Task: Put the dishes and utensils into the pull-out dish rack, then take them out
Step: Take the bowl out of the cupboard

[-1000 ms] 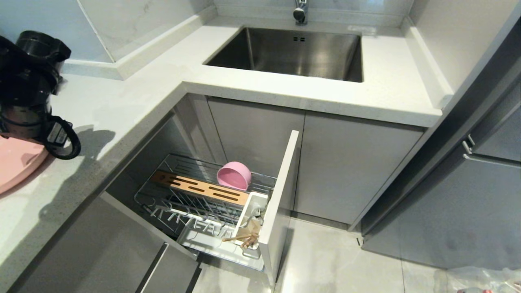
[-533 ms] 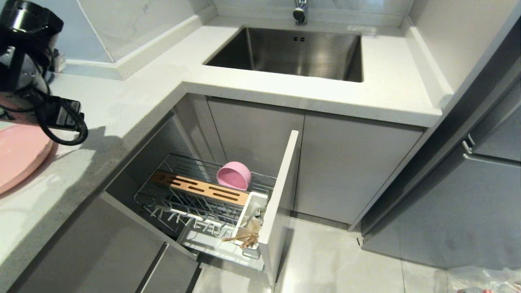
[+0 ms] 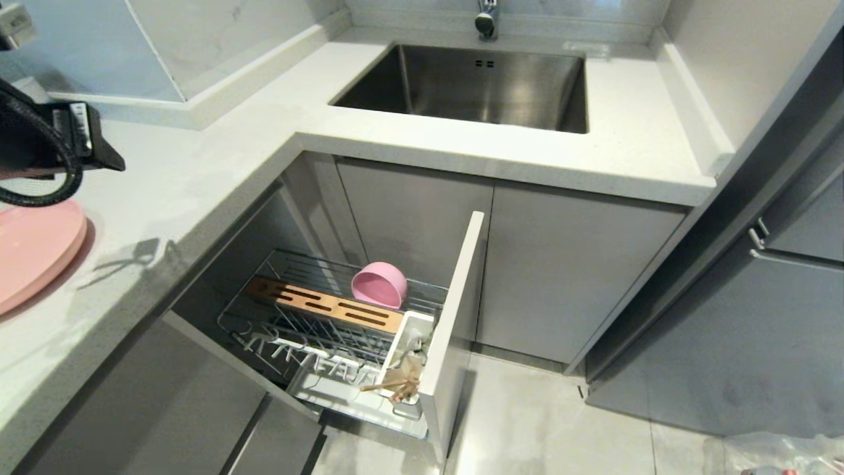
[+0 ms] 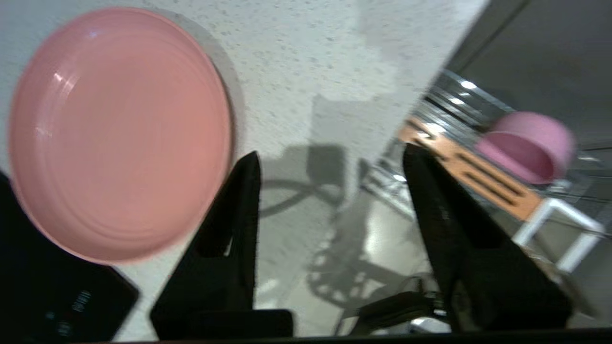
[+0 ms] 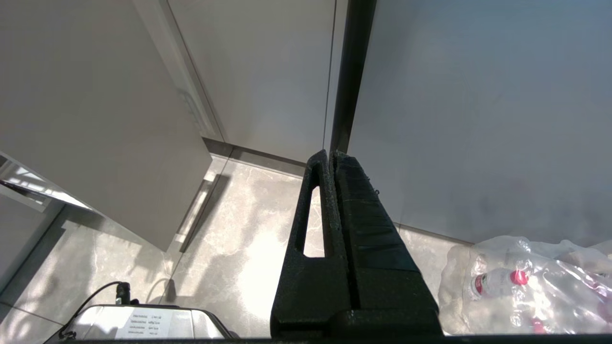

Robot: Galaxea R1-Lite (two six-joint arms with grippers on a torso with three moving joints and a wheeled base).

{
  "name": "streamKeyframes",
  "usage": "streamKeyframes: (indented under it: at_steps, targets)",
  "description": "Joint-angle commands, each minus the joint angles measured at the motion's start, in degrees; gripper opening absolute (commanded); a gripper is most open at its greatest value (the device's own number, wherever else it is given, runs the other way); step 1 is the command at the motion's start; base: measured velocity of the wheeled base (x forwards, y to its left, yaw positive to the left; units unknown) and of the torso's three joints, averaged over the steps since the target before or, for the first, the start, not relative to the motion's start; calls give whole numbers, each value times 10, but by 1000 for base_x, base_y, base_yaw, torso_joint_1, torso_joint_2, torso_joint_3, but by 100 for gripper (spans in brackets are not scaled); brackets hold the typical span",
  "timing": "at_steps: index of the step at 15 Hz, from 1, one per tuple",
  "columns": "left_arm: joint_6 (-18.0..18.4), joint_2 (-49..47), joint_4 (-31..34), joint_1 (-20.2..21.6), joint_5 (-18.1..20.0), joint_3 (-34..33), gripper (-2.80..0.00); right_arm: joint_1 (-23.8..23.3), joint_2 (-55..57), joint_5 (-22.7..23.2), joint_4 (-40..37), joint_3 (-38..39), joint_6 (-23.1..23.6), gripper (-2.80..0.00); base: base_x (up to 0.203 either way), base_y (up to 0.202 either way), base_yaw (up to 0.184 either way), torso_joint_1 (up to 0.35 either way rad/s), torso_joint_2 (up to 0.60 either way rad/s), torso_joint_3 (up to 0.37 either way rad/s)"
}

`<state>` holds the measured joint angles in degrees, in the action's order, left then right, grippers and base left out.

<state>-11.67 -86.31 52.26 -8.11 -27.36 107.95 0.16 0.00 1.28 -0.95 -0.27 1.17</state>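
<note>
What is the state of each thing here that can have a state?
Rack: pulled out.
Bowl: in the rack, tilted on its side.
Plate: flat on the counter, not loaded.
Chopsticks: in the cup, leaning.
Left end effector: open, empty, above the counter edge beside the plate.
Right end effector: shut, empty, parked low above the floor.
Sink: empty.

head cam: high, looks fwd/down over counter [image 3: 198, 165] corner, sink [image 3: 475, 86], dish rack [image 3: 330, 316] | L wrist cam: close above counter, facing down, shares pink plate [image 4: 119, 134] + rack w/ head | R wrist cam: low, faces floor [image 5: 239, 248]/cabinet fronts
</note>
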Motion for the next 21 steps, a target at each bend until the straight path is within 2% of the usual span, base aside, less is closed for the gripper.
streamKeyframes:
  at_steps: [1, 4, 6, 10, 13, 18, 21]
  targets:
    - [-43, 44, 2, -27, 4, -13, -280, 0, 0, 0, 0, 0, 0, -280, 0, 0, 0, 0, 0, 0]
    - [-151, 71, -2, -96, 10, -47, -280, 0, 0, 0, 0, 0, 1, -280, 0, 0, 0, 0, 0, 0]
    - [-250, 81, -20, -145, 10, -93, -280, 0, 0, 0, 0, 0, 1, -280, 0, 0, 0, 0, 0, 0]
    - [-394, 62, -67, -173, 11, -155, -280, 0, 0, 0, 0, 0, 1, -280, 0, 0, 0, 0, 0, 0]
    - [-446, 24, -90, -191, 11, -182, -280, 0, 0, 0, 0, 0, 0, -280, 0, 0, 0, 0, 0, 0]
    - [-487, -67, -161, -193, 7, -228, -280, 0, 0, 0, 0, 0, 1, -280, 0, 0, 0, 0, 0, 0]
    - [-490, -131, -212, -193, 7, -238, -280, 0, 0, 0, 0, 0, 0, -280, 0, 0, 0, 0, 0, 0]
